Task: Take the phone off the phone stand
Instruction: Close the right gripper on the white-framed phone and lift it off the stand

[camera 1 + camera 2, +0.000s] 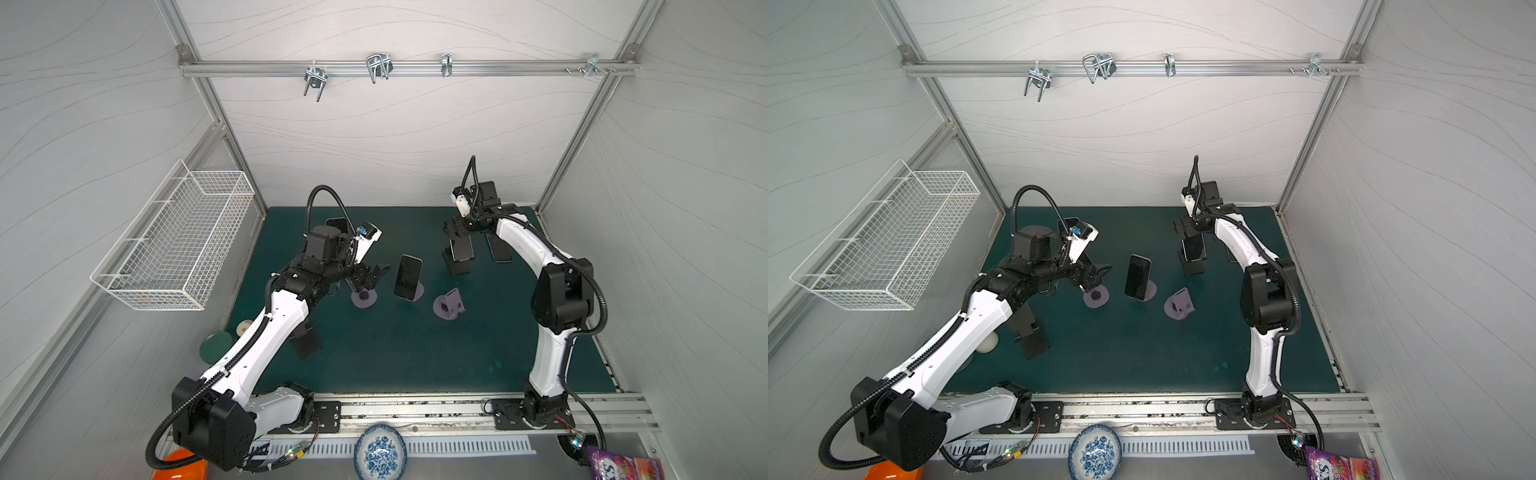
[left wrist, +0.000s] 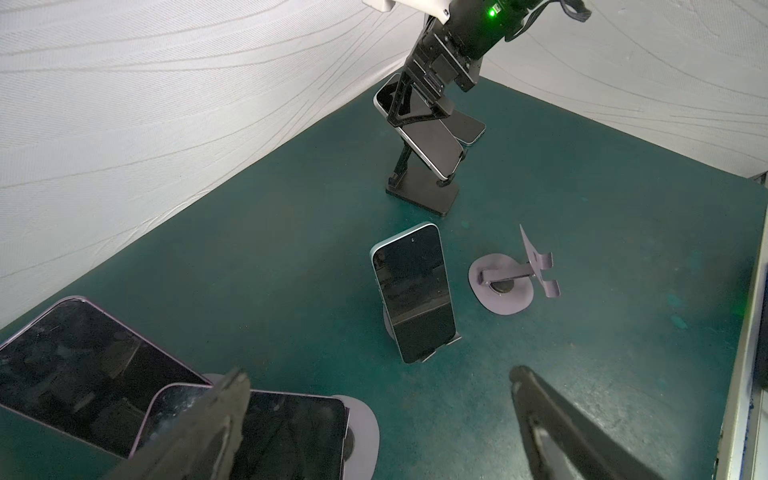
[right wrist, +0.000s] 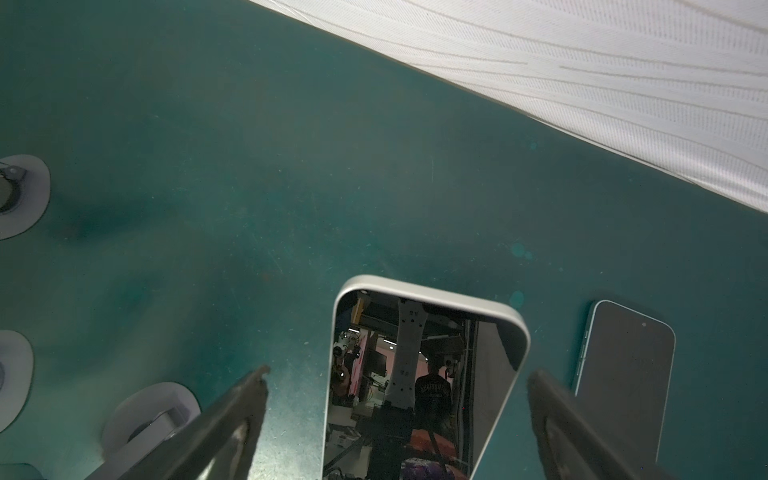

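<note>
Since several handsets sit on the green mat, I take the target to be the one under the right arm. That is my read, not confirmed. The white wire basket on the left wall is not involved.

Right gripper: jaws spread wide, one each side of the phone's top end, clear of both edges, nothing held.
Left gripper: likewise spread wide, empty, hovering by the left purple stand w/ two purple-edged phones close by.

Black stand: flat base, angled arm. The silver-edged phone rests tilted on it, screen up.
A pale-edged phone stands on the middle purple stand. The empty purple stand is near it.
A flat phone lies on the mat near the black stand.

Risks (est.):
- Smooth, glossy edges: slip if the fingers close on the rounded corners, not the straight sides.
- Lift off-axis from the tilt: the lower edge may catch and the stand tips or drags along.
- Off-centre closing: one finger shoves the handset sideways.

Not visible:
- The phone's lower end and its seat are cut off in the right wrist view.
- Can't tell whether the purple-edged phones rest on their stand or the mat.
- A black item is partly under the left arm, prob. another stand.
</note>
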